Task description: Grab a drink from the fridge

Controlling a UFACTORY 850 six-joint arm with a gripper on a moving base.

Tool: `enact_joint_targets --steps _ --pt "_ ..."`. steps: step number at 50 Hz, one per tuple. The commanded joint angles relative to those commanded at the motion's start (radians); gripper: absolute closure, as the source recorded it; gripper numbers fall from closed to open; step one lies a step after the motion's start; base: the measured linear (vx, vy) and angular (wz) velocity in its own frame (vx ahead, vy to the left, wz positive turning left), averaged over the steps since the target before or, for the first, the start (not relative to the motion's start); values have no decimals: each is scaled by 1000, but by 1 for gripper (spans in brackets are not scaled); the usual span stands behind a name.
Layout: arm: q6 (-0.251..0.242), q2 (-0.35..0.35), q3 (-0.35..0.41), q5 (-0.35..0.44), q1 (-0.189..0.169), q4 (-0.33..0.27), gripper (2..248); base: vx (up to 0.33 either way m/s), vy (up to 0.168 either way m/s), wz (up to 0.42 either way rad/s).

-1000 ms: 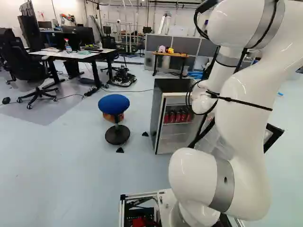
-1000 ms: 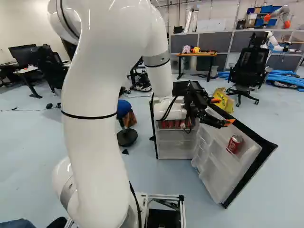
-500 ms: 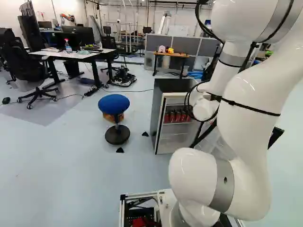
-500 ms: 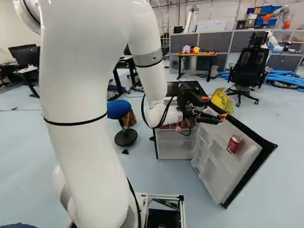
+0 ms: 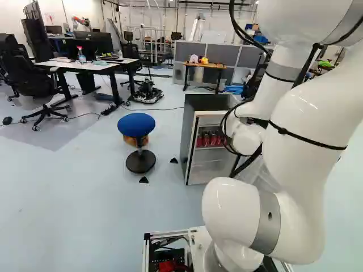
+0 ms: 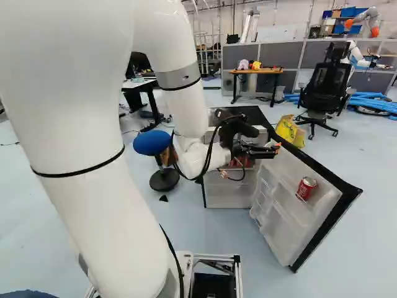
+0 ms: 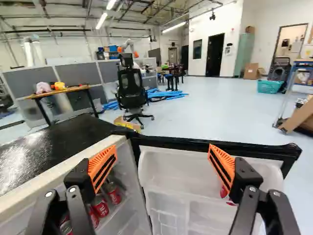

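Observation:
In the right base view my gripper is at the opening of the fridge, between its body and the swung-out door. The wrist view has the gripper open, its orange-padded fingers wide apart with nothing between them. Beside and below one finger, several red cans stand on a shelf inside the fridge. The same cans show in the left base view. One more red can sits in the door shelf; in the wrist view the other finger mostly hides it.
A blue stool stands left of the fridge. Behind it are a wooden table, an office chair and a yellow bag. Another robot stands at the far right. Desks are at the back left.
The gripper has drawn back leftward in the right base view, toward the fridge opening. Fridge, door and base have stayed put.

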Motion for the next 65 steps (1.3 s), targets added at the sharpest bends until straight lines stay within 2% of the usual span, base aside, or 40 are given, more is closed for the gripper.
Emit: enact_joint_targets --steps 8,34,65 --pt "0 -5 16 -5 3 -84 3 0 0 0" --pt "0 -79 8 -27 3 -355 3 0 0 0" --pt "0 -174 -11 -27 3 -357 3 0 0 0"
